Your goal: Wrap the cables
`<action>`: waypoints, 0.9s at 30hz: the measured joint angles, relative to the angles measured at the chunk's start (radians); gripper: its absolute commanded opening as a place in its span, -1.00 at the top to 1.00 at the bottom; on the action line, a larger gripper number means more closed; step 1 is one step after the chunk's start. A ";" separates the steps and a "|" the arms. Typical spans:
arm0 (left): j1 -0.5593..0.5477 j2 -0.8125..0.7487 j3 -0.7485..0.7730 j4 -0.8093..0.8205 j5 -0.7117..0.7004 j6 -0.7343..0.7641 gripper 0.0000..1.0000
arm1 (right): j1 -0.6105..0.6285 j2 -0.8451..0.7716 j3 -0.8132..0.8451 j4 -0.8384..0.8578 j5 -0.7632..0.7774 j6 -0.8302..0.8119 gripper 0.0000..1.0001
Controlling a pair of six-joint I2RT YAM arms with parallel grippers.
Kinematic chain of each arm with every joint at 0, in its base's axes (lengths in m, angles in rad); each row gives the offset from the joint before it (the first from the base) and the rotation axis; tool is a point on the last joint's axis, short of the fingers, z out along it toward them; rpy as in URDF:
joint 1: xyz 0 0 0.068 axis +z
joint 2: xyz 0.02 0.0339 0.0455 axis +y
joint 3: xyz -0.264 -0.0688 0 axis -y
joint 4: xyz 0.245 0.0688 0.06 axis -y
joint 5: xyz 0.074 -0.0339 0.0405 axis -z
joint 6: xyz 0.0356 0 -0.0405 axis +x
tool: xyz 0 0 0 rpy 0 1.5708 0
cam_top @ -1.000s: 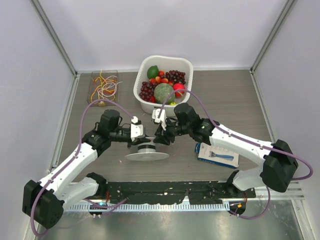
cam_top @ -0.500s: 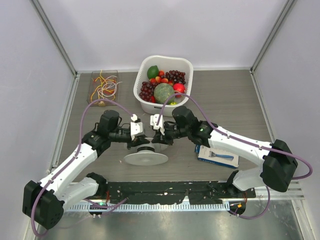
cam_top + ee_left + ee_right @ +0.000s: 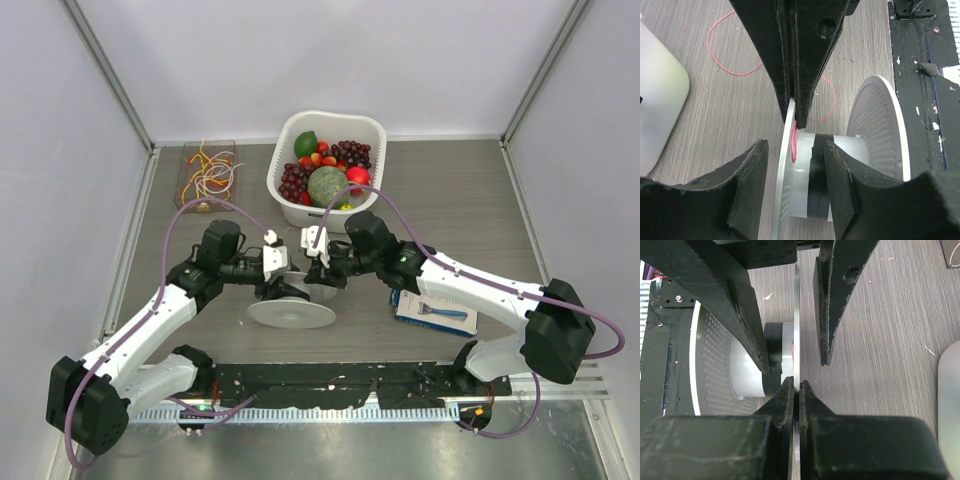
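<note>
1. Pinching the thin rim of one flange of the spool, the right gripper has its fingers closed tight on it
2. Left gripper stands spread, a finger on either side of that same flange, gripping nothing
3. A red cable sits against the spool's core beside the flange; more of it lies in loose loops on the table
4. Other cables, red, orange, yellow and pale, lie tangled in a clear box at the far left corner, well apart from the spool
5. A white basket of fruit stands behind both grippers
</note>
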 measured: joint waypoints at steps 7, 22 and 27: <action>-0.003 0.027 0.000 0.028 -0.012 -0.016 0.10 | 0.000 0.000 0.000 0.000 0.002 0.000 0.99; -0.016 0.053 0.004 0.092 -0.069 -0.089 0.46 | -0.008 0.000 0.000 0.000 0.013 0.007 0.99; -0.018 0.055 0.004 0.103 -0.078 -0.088 0.28 | -0.007 0.000 0.000 0.000 0.007 0.008 0.99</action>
